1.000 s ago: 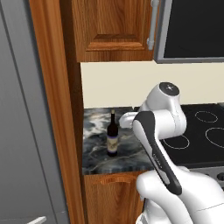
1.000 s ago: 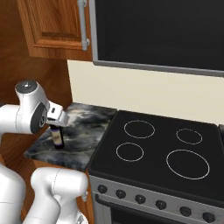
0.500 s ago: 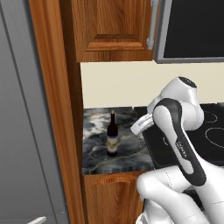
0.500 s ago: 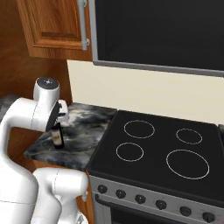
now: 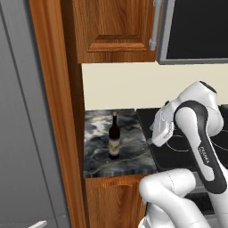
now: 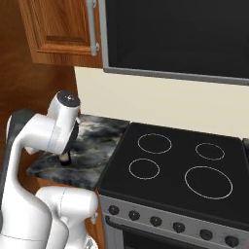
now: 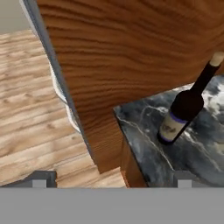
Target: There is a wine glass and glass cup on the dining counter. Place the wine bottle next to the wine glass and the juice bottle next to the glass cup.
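The wine bottle [image 5: 114, 138], dark with a tan top and a pale label, stands upright on a small marbled countertop [image 5: 100, 158] between a wooden side panel and the stove. My gripper [image 5: 150, 140] hangs open to the bottle's right, over the stove's left edge and apart from the bottle. In the hand view the wine bottle [image 7: 183, 109] leans across the upper right, with nothing between my gripper's [image 7: 111, 181] spread fingertips [image 7: 39, 179]. From the right base view my arm hides all but the wine bottle's base [image 6: 64, 159]. The wine glass, glass cup, juice bottle and dining counter are out of view.
A black cooktop [image 6: 180, 165] with ring burners lies right of the countertop. A tall wooden panel [image 5: 53, 111] walls the left side, with a wooden cabinet [image 5: 116, 26] above. A dark microwave [image 6: 185, 34] hangs over the stove. A grey appliance front [image 5: 22, 133] stands at far left.
My arm has swung to the right, carrying the hand away from the wine bottle toward the stove. The bottle has not moved and the jaws stay open.
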